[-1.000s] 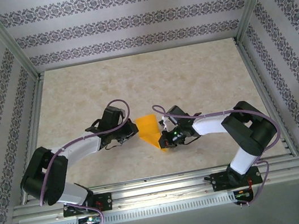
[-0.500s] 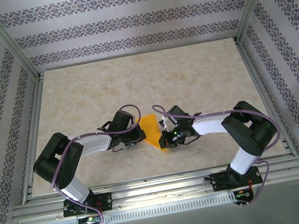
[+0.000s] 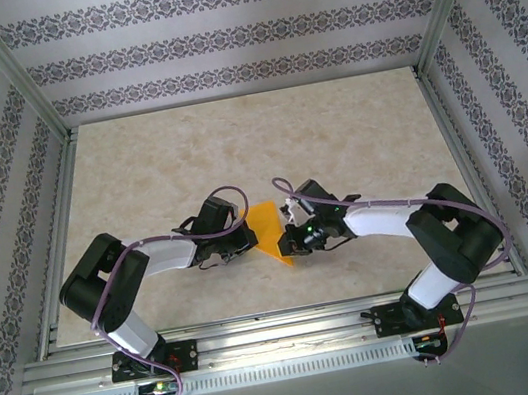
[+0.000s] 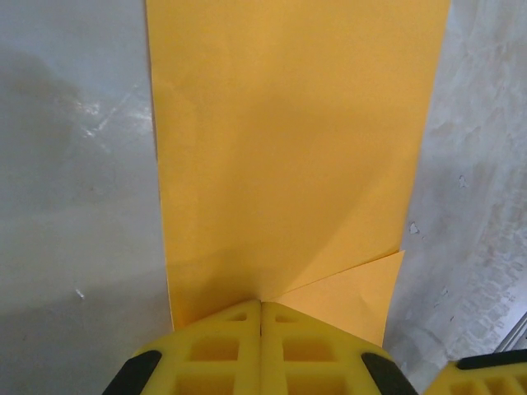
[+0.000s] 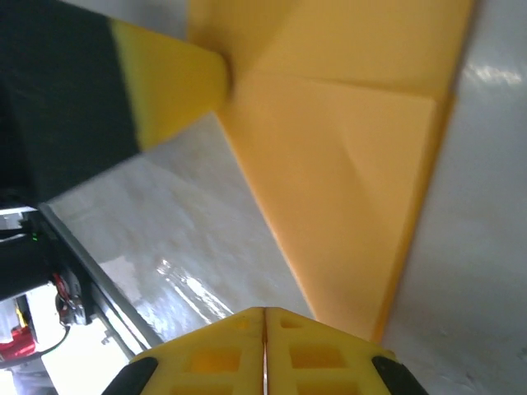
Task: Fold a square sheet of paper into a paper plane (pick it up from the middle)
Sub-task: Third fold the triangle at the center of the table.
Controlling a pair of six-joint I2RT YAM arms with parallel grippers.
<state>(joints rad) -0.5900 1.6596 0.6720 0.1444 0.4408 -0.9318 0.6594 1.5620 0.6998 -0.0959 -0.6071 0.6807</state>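
No words, numbers or brand marks can be read; the orange paper is blank, and the wallpaper bears only ornamental bands.

One orange paper sheet, two hands, one table.

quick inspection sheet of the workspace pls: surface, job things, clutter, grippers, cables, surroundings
surface: pale marbled table
job's things: orange paper lying flat between the grippers, partly folded, triangular flap at one corner
clutter: nothing seen
grippers: left gripper shut, tips on the paper's edge; right gripper shut, tips at its other side
cables: purple cables looped along both arms
surroundings: patterned walls, metal frame
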